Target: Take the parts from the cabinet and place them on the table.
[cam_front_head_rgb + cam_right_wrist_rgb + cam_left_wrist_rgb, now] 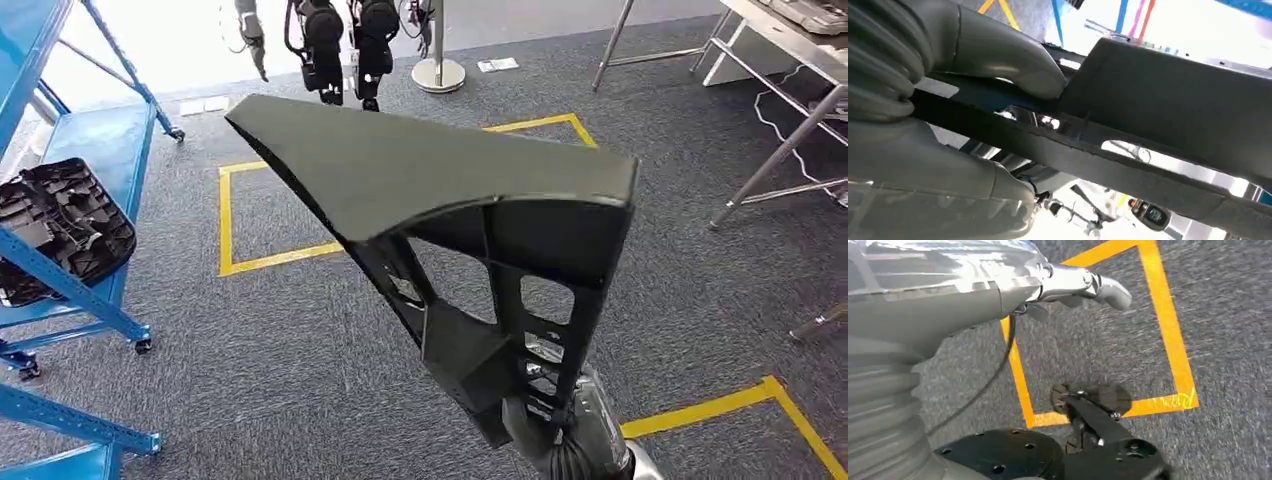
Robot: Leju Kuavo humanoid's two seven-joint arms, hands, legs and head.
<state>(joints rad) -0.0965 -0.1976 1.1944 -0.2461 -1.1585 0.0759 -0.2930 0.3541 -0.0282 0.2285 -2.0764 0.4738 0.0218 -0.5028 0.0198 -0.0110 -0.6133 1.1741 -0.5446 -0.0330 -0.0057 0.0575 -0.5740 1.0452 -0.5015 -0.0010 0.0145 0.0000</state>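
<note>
A large black plastic part [430, 170], wedge-shaped with a ribbed open underside, is held up in the middle of the head view. My right hand [575, 425] grips its lower end from below. Up close in the right wrist view, the grey thumb [1013, 60] presses on the part [1168, 100], with a rib of the part running between thumb and palm. More black parts [60, 225] lie on a shelf of the blue cabinet [95, 135] at the left. My left hand [1058, 285] hangs over the carpet and holds nothing.
A metal-legged table [790, 45] stands at the far right. Yellow tape squares [226, 220] mark the grey carpet. Dark robot legs [345, 50] hang at the back beside a round stand base [438, 72]. The cabinet rests on castors [143, 346].
</note>
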